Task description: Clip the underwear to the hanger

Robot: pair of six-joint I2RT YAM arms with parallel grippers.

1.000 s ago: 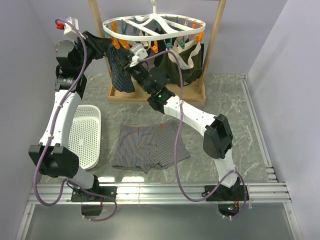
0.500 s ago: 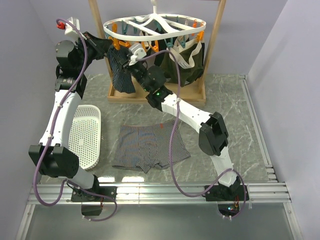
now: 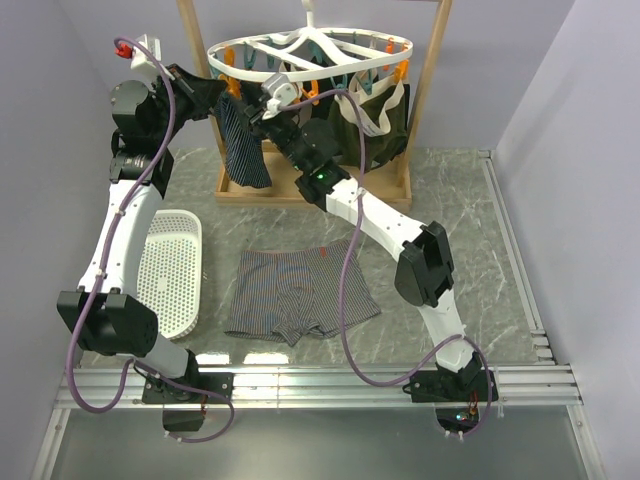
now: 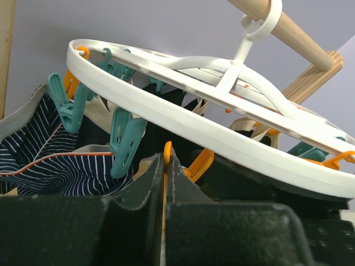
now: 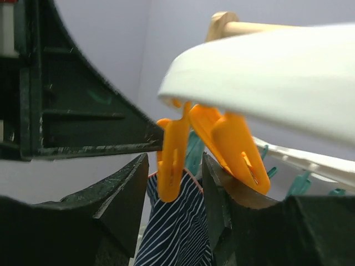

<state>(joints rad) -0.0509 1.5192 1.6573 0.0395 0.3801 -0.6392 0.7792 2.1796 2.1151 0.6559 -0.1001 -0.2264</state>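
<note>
- My right arm has barely moved since a second ago, keeping the right gripper point(image 3: 272, 98) at the near-left rim of the white ring hanger point(image 3: 400, 46). My left arm has held its post at the hanger's left side.
- The right gripper is spread, one finger on each side of a dangling orange clip point(image 5: 172, 149) without pressing it. I judge it is lined up there to squeeze that clip.
- The left gripper point(image 4: 165, 166) is clenched, and the thin edge of a second orange clip point(image 4: 167, 151) appears to be pinched between its fingers. I judge this grip steadies the hanger, which swings freely by its hook from the wooden frame point(image 3: 430, 90).
- The grey striped boxer briefs point(image 3: 300, 295) lie flat on the marble table point(image 3: 450, 200), near and centre, well apart from both grippers and not yet clipped.
- A navy striped garment point(image 3: 240, 140) and an olive pair point(image 3: 385, 125) hang from clips at the far side.
</note>
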